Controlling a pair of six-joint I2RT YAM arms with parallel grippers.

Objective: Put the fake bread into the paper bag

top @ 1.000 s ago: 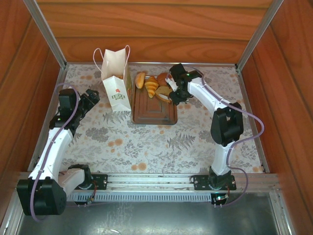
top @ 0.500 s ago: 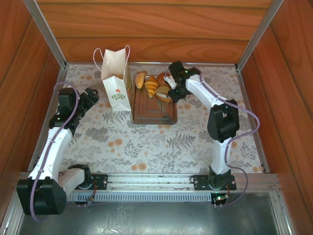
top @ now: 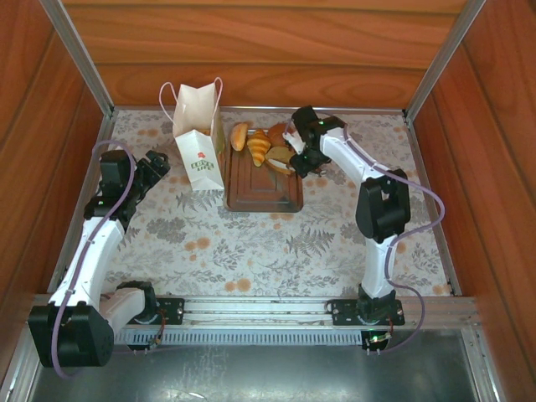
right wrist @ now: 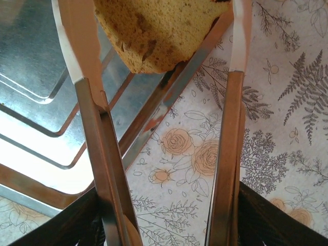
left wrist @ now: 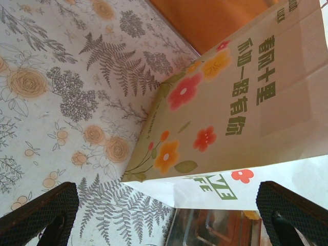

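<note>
The white paper bag (top: 199, 134) stands upright at the back left, its flowered side (left wrist: 241, 102) close in front of my left gripper (top: 159, 166). That gripper (left wrist: 169, 212) is open and holds nothing. Pieces of fake bread lie at the far end of the brown tray (top: 264, 191): a roll (top: 240, 136), a croissant (top: 260, 147) and a tan bun (top: 280, 157). My right gripper (top: 303, 159) holds metal tongs (right wrist: 97, 128). The tong tips stand on either side of a tan bread piece (right wrist: 154, 31) at the tray's right rim.
Wooden walls and metal posts close in the flowered tablecloth on three sides. The tray's shiny floor (right wrist: 41, 77) lies left of the tongs and the cloth to their right. The tray's near corner (left wrist: 215, 230) shows below the bag.
My right arm has moved only a little, with the tongs still at the tray's right edge by the tan piece. The left arm has stayed still.
</note>
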